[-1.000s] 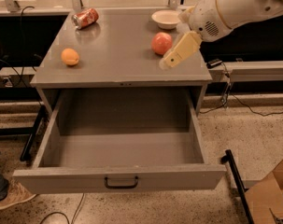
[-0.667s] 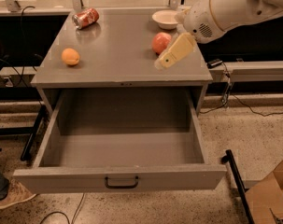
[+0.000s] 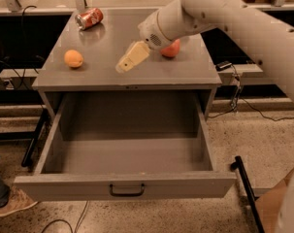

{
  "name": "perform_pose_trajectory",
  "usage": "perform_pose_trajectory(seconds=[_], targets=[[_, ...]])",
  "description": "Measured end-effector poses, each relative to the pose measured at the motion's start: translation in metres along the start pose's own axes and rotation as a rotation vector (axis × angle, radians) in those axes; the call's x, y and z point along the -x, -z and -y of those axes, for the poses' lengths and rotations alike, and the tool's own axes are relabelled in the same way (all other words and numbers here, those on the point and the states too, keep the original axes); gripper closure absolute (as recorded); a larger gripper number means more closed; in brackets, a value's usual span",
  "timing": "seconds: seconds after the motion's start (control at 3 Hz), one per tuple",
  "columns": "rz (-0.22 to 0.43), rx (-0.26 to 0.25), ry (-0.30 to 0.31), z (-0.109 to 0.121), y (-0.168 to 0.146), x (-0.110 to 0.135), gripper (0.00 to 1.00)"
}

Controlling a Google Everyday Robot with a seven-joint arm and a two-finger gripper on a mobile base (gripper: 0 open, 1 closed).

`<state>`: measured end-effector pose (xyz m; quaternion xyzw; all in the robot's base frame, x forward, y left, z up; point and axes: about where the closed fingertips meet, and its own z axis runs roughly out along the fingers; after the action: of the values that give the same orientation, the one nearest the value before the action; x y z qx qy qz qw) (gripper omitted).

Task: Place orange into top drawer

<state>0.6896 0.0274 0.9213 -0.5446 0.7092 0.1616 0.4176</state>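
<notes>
Jaws above cabinet top [image 3: 103, 47], orange [image 3: 73, 58] apart.

I'm watching the cabinet top [image 3: 192, 72] carrying the orange [image 3: 73, 58] at nine o'clock, a tipped can [image 3: 89, 19] at eleven and an apple [image 3: 172, 50] at three. My gripper [image 3: 127, 62] is hovering near centre.

- the single white arm [image 3: 243, 28] comes in from the right edge of the view and slants up and to the left.
- near the top of the view it bends, and a shorter white segment runs down and to the left.
- that segment ends in a rounded wrist [image 3: 155, 33] with a dark patch on its face.
- the tan gripper [image 3: 132, 57] juts from the wrist, pointing down-left, tilted, over the middle of the cabinet top [image 3: 185, 71].
- nothing is seen in its grasp.
</notes>
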Motion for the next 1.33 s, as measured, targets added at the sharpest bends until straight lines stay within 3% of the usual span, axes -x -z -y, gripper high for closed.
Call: perform_pose_trajectory(seconds=[1.0,1.33], targets=[[0.108,0.038,-0.112,-0.008,-0.150,0.066,0.00],[0.118,0.053,-0.137,-0.011,-0.177,0.072,0.00]])
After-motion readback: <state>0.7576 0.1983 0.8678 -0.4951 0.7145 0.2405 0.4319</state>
